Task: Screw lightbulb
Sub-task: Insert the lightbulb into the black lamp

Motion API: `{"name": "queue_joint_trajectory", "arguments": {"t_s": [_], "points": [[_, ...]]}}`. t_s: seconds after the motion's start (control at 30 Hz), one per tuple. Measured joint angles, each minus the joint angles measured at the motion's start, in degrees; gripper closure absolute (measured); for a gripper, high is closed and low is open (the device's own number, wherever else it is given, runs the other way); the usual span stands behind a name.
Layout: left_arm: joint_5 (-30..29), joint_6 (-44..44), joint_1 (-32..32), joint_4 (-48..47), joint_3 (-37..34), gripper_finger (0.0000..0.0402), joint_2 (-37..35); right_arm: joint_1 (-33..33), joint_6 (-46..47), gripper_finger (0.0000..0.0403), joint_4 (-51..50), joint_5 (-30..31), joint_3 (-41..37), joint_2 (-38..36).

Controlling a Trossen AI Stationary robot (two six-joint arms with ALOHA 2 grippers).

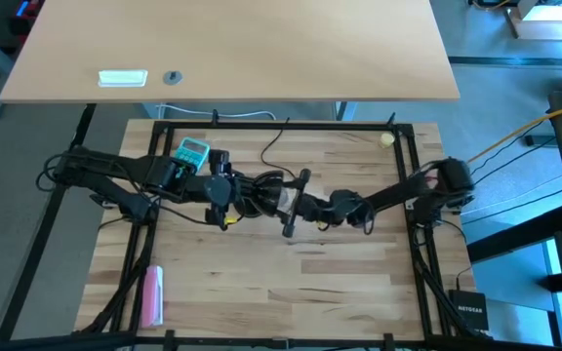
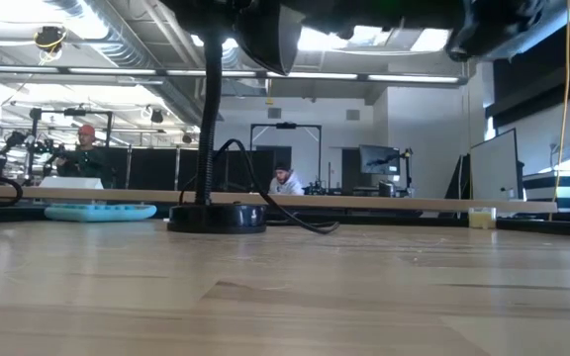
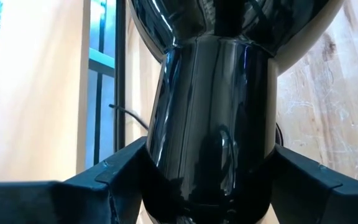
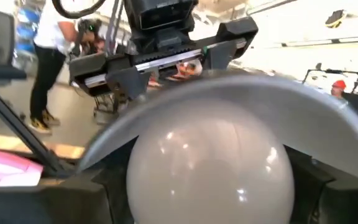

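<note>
**Bulb at the lamp shade, centre of the bench**

While the left gripper (image 3: 207, 186) clamps its jaws round the black lamp (image 3: 213, 124) neck, the right gripper (image 1: 296, 207) holds the lightbulb (image 4: 210, 165) in part-open jaws, inside the shade's pale rim. Both arms meet mid-frame in the high view, above the bench (image 1: 291, 292).

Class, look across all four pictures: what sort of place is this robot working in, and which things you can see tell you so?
Probably a robotics lab or workshop in an open-plan industrial room. Exposed ceiling ducts run overhead, people sit at workstations beyond the table, and the wooden work table sits in a black frame with two arms mounted.
</note>
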Motion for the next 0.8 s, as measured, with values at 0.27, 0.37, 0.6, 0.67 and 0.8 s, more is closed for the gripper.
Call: {"name": "queue_joint_trajectory", "arguments": {"t_s": [0.27,0.37,0.6,0.67,0.8], "points": [[-0.6,-0.7,0.0,-0.3,0.0,0.0141,0.0,2.2,2.2,0.0134,-9.8,5.9,-6.0,-11.6],[-0.6,-0.7,0.0,-0.3,0.0,0.0143,0.0,2.2,8.6,0.0134,-10.3,6.5,-12.0,-15.2],[-0.6,-0.7,0.0,-0.4,0.0,0.0139,0.0,4.6,27.1,0.0134,-13.1,6.4,-25.1,-17.1],[-0.6,-0.5,0.0,-0.4,0.0,0.0138,0.0,5.5,31.8,0.0134,-17.6,6.0,-26.6,-16.6],[-0.6,-0.5,0.0,-0.5,0.0,0.0137,0.0,6.8,36.5,0.0134,-24.6,5.1,-27.7,-14.9]]}}
